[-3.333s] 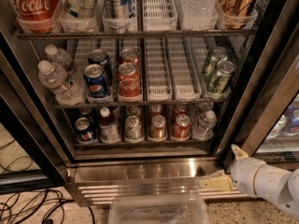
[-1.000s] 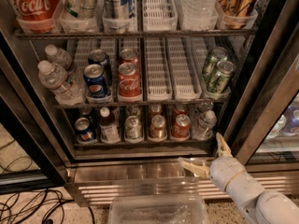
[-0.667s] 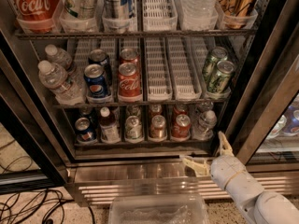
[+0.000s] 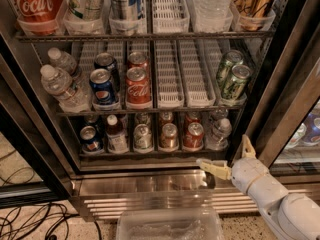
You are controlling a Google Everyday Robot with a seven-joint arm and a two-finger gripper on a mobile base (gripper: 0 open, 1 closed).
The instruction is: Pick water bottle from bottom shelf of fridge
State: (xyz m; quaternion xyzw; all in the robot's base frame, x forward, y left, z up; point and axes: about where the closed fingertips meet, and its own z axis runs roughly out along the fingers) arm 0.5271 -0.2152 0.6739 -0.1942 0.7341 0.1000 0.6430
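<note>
The water bottle (image 4: 219, 132), small, clear and white-capped, stands at the right end of the bottom shelf (image 4: 150, 154) of the fridge (image 4: 35, 139); a second clear bottle shows dimly behind it. My gripper (image 4: 229, 157) is open in front of the shelf's right end, just below and right of the bottle, not touching it. One cream finger (image 4: 213, 167) points left over the steel base (image 4: 140, 185). The other (image 4: 246, 147) points up beside the door frame.
Several cans and a dark-drink bottle with a white cap (image 4: 116, 134) fill the bottom shelf to the left. The middle shelf holds water bottles (image 4: 60, 86), Pepsi and Coke cans and green cans (image 4: 232, 79). A clear plastic bin (image 4: 170, 226) sits below. Cables lie on the floor at left.
My gripper has moved in to the front of the bottom shelf's right end, near the water bottle. In the last second it moved slightly up and right.
</note>
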